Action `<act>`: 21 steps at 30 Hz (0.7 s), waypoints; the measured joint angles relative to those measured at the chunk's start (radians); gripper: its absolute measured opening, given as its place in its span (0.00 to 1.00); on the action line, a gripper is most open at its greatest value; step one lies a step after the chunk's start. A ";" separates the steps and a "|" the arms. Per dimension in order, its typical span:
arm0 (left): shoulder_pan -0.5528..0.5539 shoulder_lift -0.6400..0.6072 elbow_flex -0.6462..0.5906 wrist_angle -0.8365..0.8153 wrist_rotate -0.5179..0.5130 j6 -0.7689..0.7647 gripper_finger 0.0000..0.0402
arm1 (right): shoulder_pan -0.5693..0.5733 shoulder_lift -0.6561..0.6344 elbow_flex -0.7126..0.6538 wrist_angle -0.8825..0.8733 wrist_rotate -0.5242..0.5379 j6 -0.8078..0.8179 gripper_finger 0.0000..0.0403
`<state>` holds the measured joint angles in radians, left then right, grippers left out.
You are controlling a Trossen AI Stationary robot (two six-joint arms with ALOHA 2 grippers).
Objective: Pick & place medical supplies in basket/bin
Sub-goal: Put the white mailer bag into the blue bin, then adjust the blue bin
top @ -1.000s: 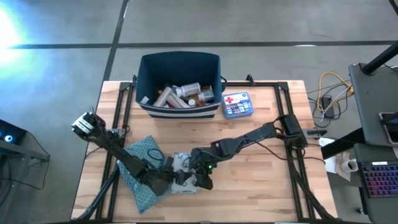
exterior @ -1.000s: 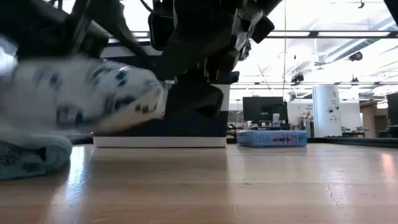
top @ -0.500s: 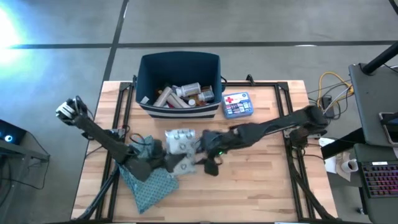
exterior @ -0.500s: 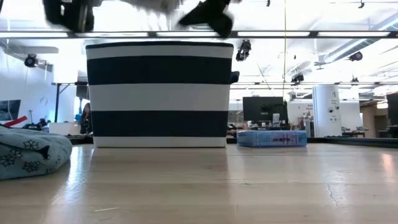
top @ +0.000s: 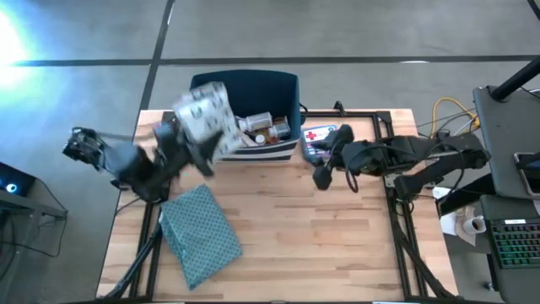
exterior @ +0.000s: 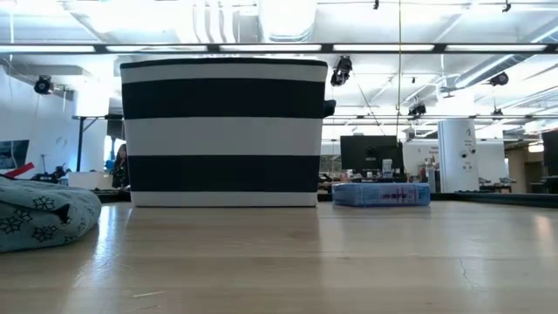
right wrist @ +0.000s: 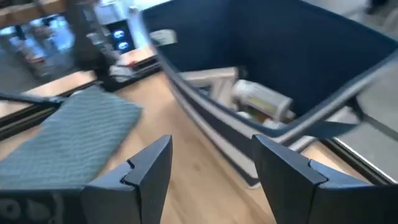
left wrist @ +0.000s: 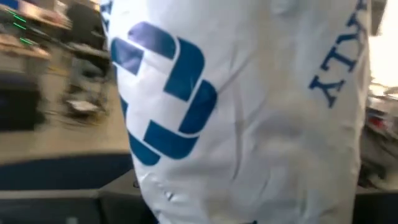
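- My left jaws (top: pixel 187 142) are clamping the soft white blue-patterned pouch (top: pixel 205 114) above the navy striped soft-sided bin's (top: pixel 284 84) near-left rim; the opening is lying just beyond.
- My right jaws (right wrist: pixel 205 163) are gaping empty beside the bin.

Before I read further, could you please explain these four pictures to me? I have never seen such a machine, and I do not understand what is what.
It is a robot with two dark arms at a wooden table. Each arm ends in a two-finger gripper.

One picture looks straight down, one looks level across the table top, and two come from cameras on the arms' wrists.

On the table stand a navy striped bin with pill bottles inside, a blue-white red-cross box beside it, and a flat teal dotted cloth.

The left gripper holds a white patterned pouch up at the bin's edge; that pouch fills the left wrist picture. The right gripper is open and empty, near the box.
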<state>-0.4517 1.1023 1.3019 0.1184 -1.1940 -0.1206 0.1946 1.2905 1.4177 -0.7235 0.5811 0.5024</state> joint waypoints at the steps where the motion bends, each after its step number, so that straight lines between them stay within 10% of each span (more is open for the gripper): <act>1: 0.036 -0.010 0.035 -0.052 0.005 0.005 0.46 | -0.009 -0.006 -0.007 -0.003 0.013 0.010 0.52; 10: 0.570 -0.003 0.308 -0.814 0.450 -0.256 0.52 | -0.102 0.025 -0.080 -0.098 0.000 0.144 0.52; 16: 0.913 0.110 0.285 -0.853 0.912 -0.265 0.64 | -0.177 0.039 -0.098 -0.138 -0.001 0.202 0.52; 21: 1.014 0.208 0.283 -0.858 0.951 -0.172 0.72 | -0.249 0.026 -0.098 -0.207 -0.002 0.277 0.52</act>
<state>0.5620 1.3105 1.5854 -0.7398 -0.2425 -0.2928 -0.0544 1.3163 1.3197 -0.9302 0.5793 0.7796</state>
